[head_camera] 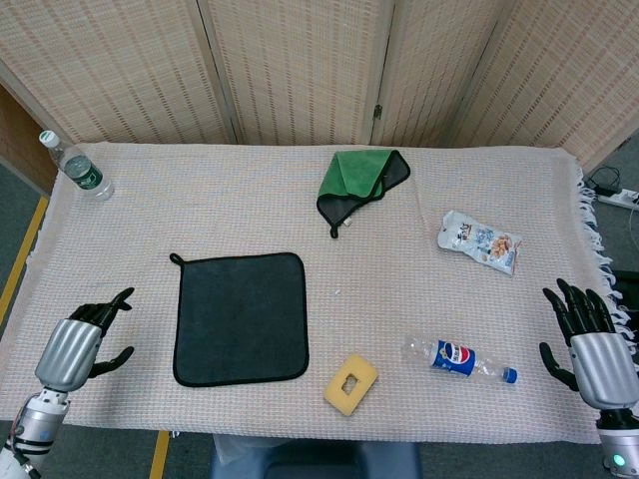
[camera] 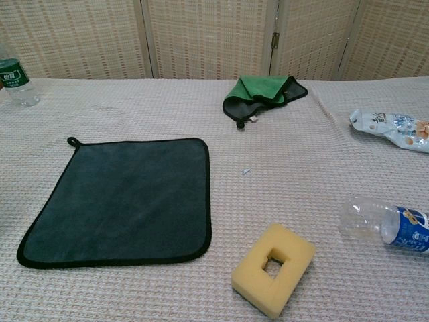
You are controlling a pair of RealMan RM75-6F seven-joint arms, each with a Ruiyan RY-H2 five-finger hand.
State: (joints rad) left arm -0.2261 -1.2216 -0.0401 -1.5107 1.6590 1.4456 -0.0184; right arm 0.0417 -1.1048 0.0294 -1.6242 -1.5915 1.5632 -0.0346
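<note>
My left hand (head_camera: 82, 341) hovers over the table's front left corner, open, its fingers pointing right toward the dark grey cloth (head_camera: 240, 317), which lies flat (camera: 124, 199). My right hand (head_camera: 591, 337) is at the front right edge, open with fingers spread and pointing away from me, holding nothing. Nearest to it lies a clear bottle with a blue label (head_camera: 457, 359), on its side (camera: 385, 225). A yellow sponge with a square hole (head_camera: 350, 383) sits at the front centre (camera: 273, 269). Neither hand shows in the chest view.
A crumpled green cloth (head_camera: 361, 180) lies at the back centre (camera: 263, 94). A snack packet (head_camera: 479, 241) rests at the right (camera: 392, 128). A green-labelled water bottle (head_camera: 76, 167) stands at the back left corner (camera: 15, 80). Woven screens (head_camera: 300, 70) close off the back.
</note>
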